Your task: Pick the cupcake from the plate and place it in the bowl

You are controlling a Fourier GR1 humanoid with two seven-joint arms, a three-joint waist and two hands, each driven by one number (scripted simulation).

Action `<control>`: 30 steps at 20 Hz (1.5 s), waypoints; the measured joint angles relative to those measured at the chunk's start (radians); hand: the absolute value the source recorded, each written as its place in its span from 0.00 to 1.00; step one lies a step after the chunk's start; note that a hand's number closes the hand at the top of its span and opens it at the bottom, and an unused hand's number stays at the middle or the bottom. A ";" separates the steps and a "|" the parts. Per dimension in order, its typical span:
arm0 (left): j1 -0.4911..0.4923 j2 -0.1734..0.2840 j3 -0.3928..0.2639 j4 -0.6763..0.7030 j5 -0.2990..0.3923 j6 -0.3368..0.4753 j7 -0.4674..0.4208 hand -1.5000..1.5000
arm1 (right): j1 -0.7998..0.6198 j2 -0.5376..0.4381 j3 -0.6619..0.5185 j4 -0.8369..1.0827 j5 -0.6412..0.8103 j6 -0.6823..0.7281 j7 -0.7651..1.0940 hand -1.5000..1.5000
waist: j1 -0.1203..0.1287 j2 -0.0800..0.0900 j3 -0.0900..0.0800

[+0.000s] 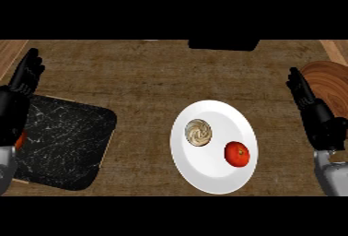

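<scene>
Near the middle of the brown surface (136,73) lies a white plate (216,179), and on it sits the cupcake (198,132), its swirled pale top facing up, on the plate's left half. Just beside it, toward the lower right of the same plate, rests a red tomato (236,154), apart from the cupcake by a narrow strip of white. At the right edge, partly cut off by the frame, stands the wooden bowl (326,85), well apart from the plate. The right hand (309,108) rises in front of the bowl's left side, its fingers straight and upright, holding nothing. On the far left the left hand (24,73) shows likewise, fingers straight and pointing up, touching no object. Below that hand a black marbled board (68,143) with rounded corners lies on the surface, its right corner near the plate but not touching it. A small patch of orange-red shows at the board's left edge beside the left forearm; what it is cannot be told.
</scene>
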 measured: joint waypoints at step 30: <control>0.060 -0.346 -0.140 0.137 0.032 0.028 -0.083 0.50 | 0.013 0.437 0.454 -0.315 0.970 -0.369 0.648 0.00 | -0.034 -0.012 0.037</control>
